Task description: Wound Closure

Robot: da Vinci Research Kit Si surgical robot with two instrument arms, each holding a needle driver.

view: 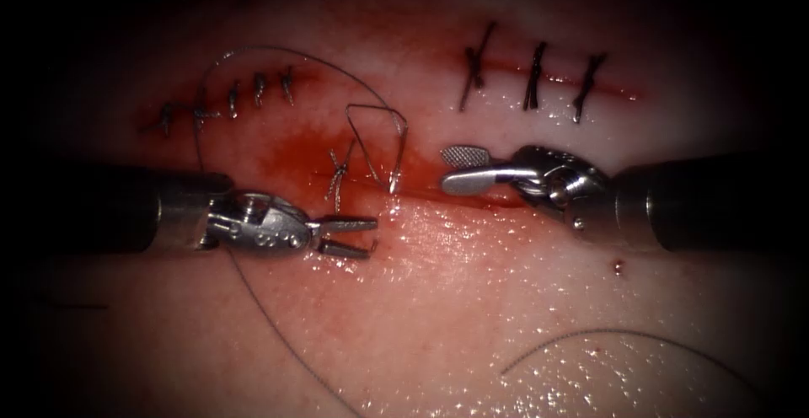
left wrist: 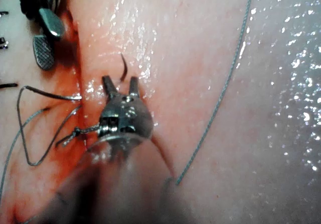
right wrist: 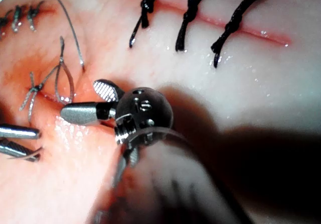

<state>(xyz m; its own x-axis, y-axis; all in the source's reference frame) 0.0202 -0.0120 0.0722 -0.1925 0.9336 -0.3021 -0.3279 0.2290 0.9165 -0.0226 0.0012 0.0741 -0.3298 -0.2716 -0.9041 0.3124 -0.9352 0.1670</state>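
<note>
The tissue (view: 472, 300) has a cut running across it, with an open stretch (view: 472, 197) between the two tools. My left tool (view: 371, 238) (left wrist: 120, 81) lies just below the cut's left part, jaws open, holding nothing. A short dark curved piece, apparently the needle (left wrist: 123, 67), stands out of the tissue right in front of those jaws. My right tool (view: 445, 170) (right wrist: 80, 99) reaches in over the cut, jaws open and holding nothing. A loose loop of grey thread (view: 377, 123) (right wrist: 64, 71) rises from the tissue between the tools, beside a knotted stitch (view: 340, 172).
Three black stitches (view: 535, 77) close a separate cut at upper right, and several grey ones (view: 232, 95) another at upper left. Red fluid (view: 291, 152) stains the middle. Long thread (view: 278, 329) trails past the left tool; another arc of thread (view: 624, 332) lies at lower right.
</note>
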